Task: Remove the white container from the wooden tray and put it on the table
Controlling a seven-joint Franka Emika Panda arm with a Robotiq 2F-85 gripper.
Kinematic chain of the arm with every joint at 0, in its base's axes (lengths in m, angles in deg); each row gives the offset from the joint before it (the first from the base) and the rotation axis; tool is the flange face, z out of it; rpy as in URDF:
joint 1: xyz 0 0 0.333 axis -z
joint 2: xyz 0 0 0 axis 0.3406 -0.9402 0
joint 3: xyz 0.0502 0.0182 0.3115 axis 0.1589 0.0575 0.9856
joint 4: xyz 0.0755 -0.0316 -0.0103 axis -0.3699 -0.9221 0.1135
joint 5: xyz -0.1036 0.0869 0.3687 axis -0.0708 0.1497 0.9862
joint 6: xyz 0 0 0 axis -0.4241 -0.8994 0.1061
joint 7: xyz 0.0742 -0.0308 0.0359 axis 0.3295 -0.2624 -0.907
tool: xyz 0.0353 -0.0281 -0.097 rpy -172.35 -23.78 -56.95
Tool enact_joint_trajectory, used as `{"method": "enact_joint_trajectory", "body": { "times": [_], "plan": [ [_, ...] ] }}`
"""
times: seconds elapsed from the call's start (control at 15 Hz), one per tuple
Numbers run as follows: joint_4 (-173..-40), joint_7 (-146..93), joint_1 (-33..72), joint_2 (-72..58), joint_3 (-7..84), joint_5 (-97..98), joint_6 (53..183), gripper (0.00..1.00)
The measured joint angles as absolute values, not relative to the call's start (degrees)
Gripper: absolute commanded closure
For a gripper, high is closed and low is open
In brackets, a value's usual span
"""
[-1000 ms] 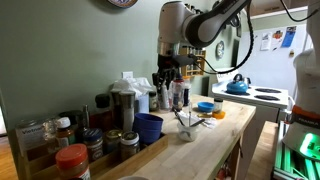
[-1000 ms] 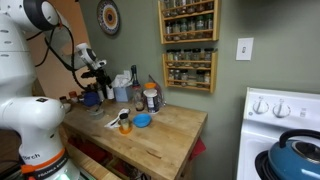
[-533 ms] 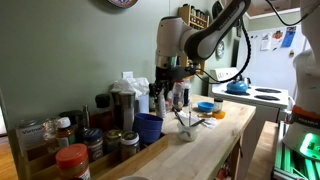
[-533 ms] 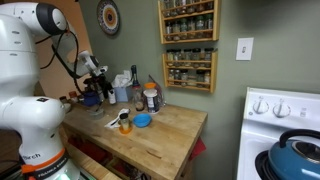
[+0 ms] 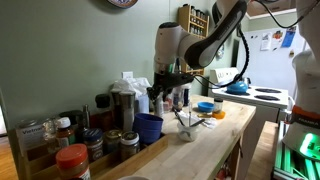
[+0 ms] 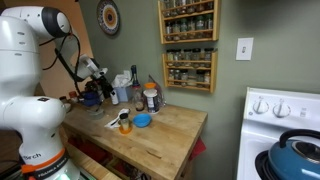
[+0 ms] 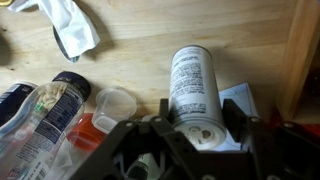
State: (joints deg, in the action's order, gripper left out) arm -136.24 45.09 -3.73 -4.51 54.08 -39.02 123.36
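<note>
In the wrist view a white cylindrical container (image 7: 192,85) with dark label print stands upright between my gripper's (image 7: 200,118) two black fingers. The fingers flank it on both sides and are closed on it, holding it. Its top looks pale here, and I cannot make out the lid colour. In both exterior views the gripper (image 5: 160,88) (image 6: 96,86) hangs low over the far end of the wooden tray (image 5: 150,150), among the jars, and partly hides the container. The table (image 5: 215,135) (image 6: 165,130) stretches beyond the tray.
A blue cup (image 5: 148,127), a tall white carton (image 5: 127,88), dark jars and a red-lidded jar (image 5: 72,159) crowd the tray. A clear plastic cup (image 7: 116,102), a dark-lidded bottle (image 7: 62,95) and a crumpled cloth (image 7: 70,25) lie close by. A blue bowl (image 6: 142,121) sits on the table.
The arm has come down a little, bringing the gripper lower among the jars.
</note>
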Motion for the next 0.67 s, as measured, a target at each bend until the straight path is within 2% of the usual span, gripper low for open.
{"method": "enact_joint_trajectory", "body": {
  "times": [0.13, 0.2, 0.27, 0.47, 0.67],
  "plan": [
    [-135.35, 45.94, -3.96, -5.82, 54.08, -39.37, 123.08, 0.69],
    [-134.81, 46.23, -4.1, -6.53, 54.06, -39.57, 122.82, 0.19],
    [-134.25, 46.32, -4.22, -7.31, 54.05, -39.6, 122.63, 0.19],
    [-132.54, 46.32, -4.57, -8.94, 54.04, -39.6, 122.21, 0.01],
    [-131.35, 43.21, -4.78, -7.87, 54.89, -38.22, 119.59, 0.0]
  ]
}}
